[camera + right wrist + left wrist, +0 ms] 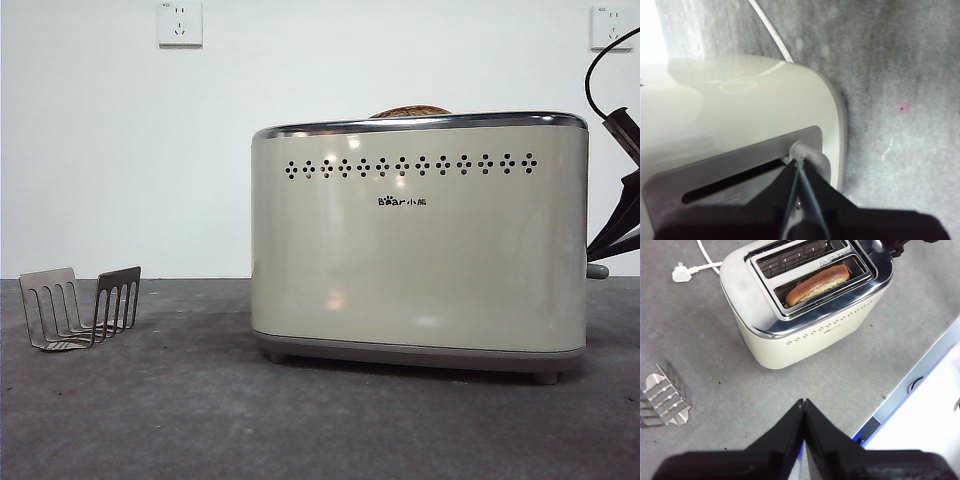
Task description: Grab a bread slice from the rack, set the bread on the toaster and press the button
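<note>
Right at my right pincer (799, 167), the two black jaws are pressed together, and their tips lie on the button (807, 156), the small grey knob that stands out from the narrow end of the toaster (420, 250). In the front view the same knob (597, 271) shows low at the toaster's side, with my dark arm above it. The slot plate (735, 182) runs behind the knob, so I judge the lever is already near its low end.

A little farther, the slice of bread (817, 284) sits deep in one slot, only its brown crust showing above the chrome rim. The rack (80, 308) stands apart from the toaster, with no bread in it. My left pincer (804, 407) hangs high above the table with the jaws closed and holding nothing; it only waits.

What can go wrong, I think: the closed tips touch a rounded knob, so they may slide off it if I push slightly to one side, and then the lever springs up. A push that is not straight down could also shift the toaster on the table.

The table (200, 420) is dark grey and rough, with small marks. The white plug (681, 273) lies unplugged behind the toaster. Far behind is a plain white wall with two sockets (180, 23).
</note>
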